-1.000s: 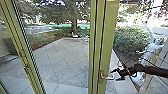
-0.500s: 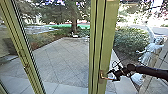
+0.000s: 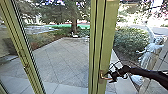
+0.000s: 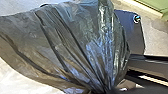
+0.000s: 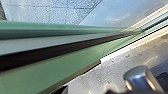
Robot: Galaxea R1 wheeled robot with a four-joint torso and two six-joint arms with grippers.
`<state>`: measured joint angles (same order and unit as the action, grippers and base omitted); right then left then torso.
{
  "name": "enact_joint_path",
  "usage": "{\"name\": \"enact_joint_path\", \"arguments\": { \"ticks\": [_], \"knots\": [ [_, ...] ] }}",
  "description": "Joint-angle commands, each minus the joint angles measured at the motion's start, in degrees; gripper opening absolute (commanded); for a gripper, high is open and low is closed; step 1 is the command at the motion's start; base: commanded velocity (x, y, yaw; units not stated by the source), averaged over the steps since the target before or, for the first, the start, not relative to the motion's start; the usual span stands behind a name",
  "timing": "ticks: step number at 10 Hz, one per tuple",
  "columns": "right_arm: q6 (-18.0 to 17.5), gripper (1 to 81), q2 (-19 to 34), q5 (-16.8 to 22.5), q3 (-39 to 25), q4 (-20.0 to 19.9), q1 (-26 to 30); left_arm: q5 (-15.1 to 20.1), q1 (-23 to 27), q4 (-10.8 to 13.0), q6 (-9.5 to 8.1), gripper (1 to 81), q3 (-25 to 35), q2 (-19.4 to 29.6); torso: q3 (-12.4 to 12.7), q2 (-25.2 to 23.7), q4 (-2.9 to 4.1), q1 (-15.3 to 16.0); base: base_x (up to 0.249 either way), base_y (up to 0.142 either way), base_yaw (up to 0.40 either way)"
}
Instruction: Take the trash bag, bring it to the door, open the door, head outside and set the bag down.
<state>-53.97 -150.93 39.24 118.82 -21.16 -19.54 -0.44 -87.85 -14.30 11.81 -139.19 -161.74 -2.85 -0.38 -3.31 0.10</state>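
Reaching in from the right of the head view, the right claw (image 3: 110, 77) is at the metal handle (image 3: 104, 78) of the green-framed glass door (image 3: 109, 32), its prongs parted around the lever's end; whether they touch it, I cannot tell. The left claw (image 4: 100, 91) is clenched on the gathered neck of the dark trash bag (image 4: 75, 40), which puffs out in folds in the left wrist view. Paving (image 3: 62, 57), a tree (image 3: 74, 25) and a leafy bush (image 3: 131, 41) show through the glass.
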Motion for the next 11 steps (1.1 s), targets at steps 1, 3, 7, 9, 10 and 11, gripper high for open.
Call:
{"name": "enact_joint_path", "arguments": {
  "ticks": [1, 3, 7, 9, 10, 11],
  "knots": [
    [-2.36, 81.1, -4.12, 2.68, 5.25, -1.33, 7.80, 3.69, 1.84, -0.38, -0.12, 1.0, 0.32, 0.72, 0.00, 0.00, 0.00, 0.00, 0.000, 0.000, 0.000],
    [-4.12, 81.1, -6.42, 3.82, 7.80, -1.25, 7.36, 3.69, 1.84, -0.38, -0.12, 1.0, 0.32, 0.72, 0.00, -0.02, -0.02, -0.02, 0.000, 0.000, 0.000],
    [-5.09, 81.1, -10.29, 4.09, 13.18, -2.04, 2.97, 3.69, 1.84, -0.38, -0.13, 1.0, 0.32, 0.72, 0.06, -0.09, -0.11, -0.10, 0.000, 0.000, 0.000],
    [-5.97, 81.1, -10.29, 3.39, 13.36, -2.22, 0.34, 3.69, 1.84, -0.38, -0.21, 1.0, -0.38, 0.54, 0.11, -0.13, -0.13, -0.10, 0.000, 0.000, 0.000],
    [-5.98, 81.1, -10.12, 1.83, 13.18, -2.04, -1.59, 3.69, 1.84, -0.38, -0.21, 1.0, -0.64, 0.37, 0.13, -0.13, -0.13, -0.10, 0.000, 0.000, 0.000],
    [-5.89, 81.1, -10.29, -0.66, 12.74, -1.07, -3.19, 3.78, 1.84, -0.38, -0.21, 1.0, -1.08, 0.19, 0.13, -0.13, -0.13, -0.10, 0.000, 0.000, 0.000]
  ]
}}
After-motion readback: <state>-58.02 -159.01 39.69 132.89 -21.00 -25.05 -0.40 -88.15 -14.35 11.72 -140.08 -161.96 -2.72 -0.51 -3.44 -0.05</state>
